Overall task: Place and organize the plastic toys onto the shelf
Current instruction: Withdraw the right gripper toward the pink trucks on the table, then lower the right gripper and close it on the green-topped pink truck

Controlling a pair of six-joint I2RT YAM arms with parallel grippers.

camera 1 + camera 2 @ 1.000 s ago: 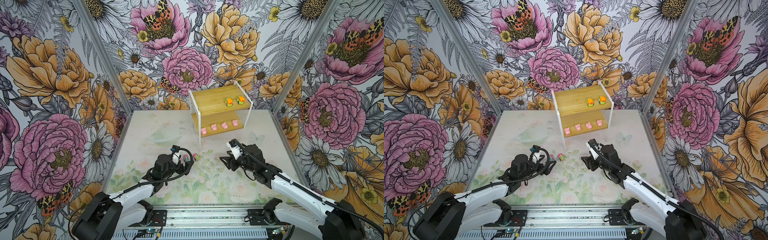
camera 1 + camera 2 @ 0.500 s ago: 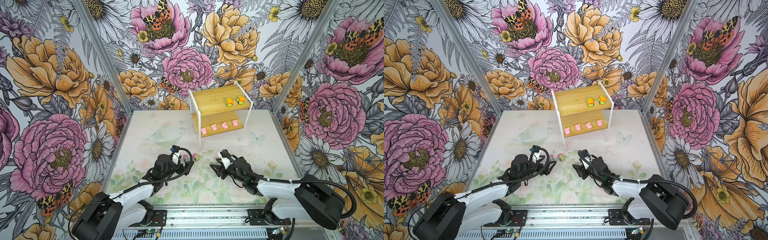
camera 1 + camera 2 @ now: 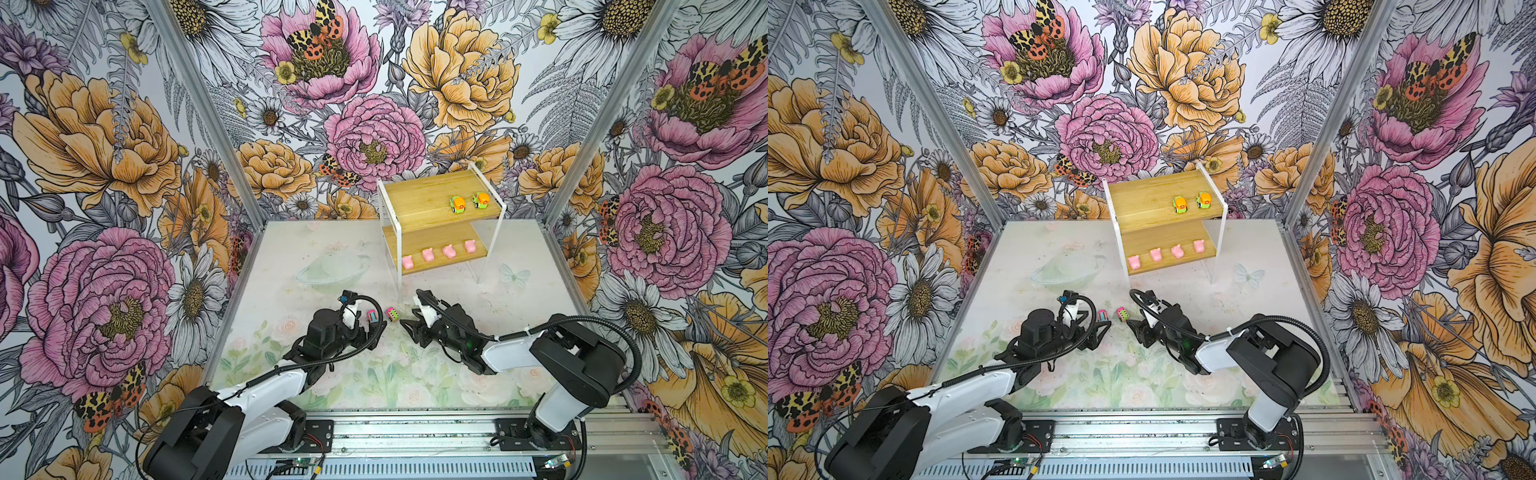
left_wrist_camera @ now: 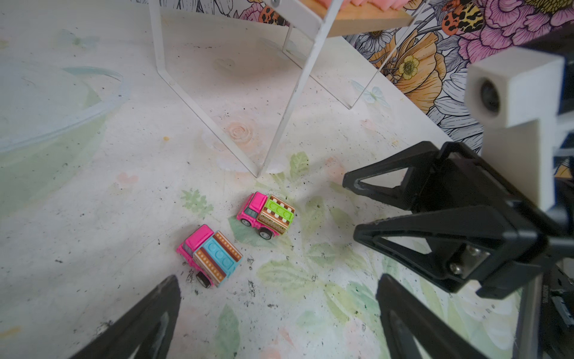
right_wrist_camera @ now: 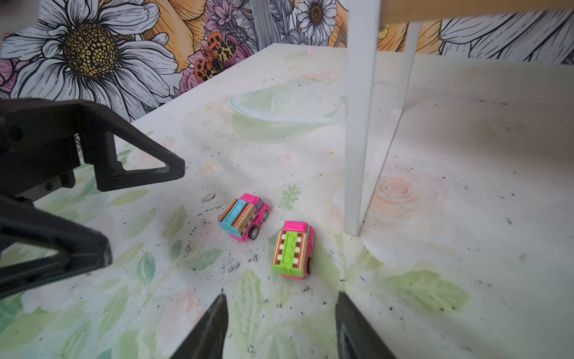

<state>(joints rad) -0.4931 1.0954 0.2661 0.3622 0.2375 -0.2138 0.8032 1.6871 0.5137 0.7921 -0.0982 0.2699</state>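
1. Through the left wrist camera the shelf (image 4: pixel 369 21) is sliced off by the frame edge, leaving only white legs and one board's edge.
2. Through the right wrist camera it shows just two legs and a strip of board.
3. The left gripper (image 4: pixel 279 281) and the right gripper (image 5: pixel 281 296) show only fingertips in their own wrist views.
4. In both top views the pink pigs (image 3: pixel 428 254) are too small to make out faces.

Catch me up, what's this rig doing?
Sorting toys onto the shelf. Four pink pigs line its lower board, two orange-and-green cars sit on top. The blue-trim pink car and green-trim pink car lie on the table, between the left hand and right hand, both open, holding nothing.
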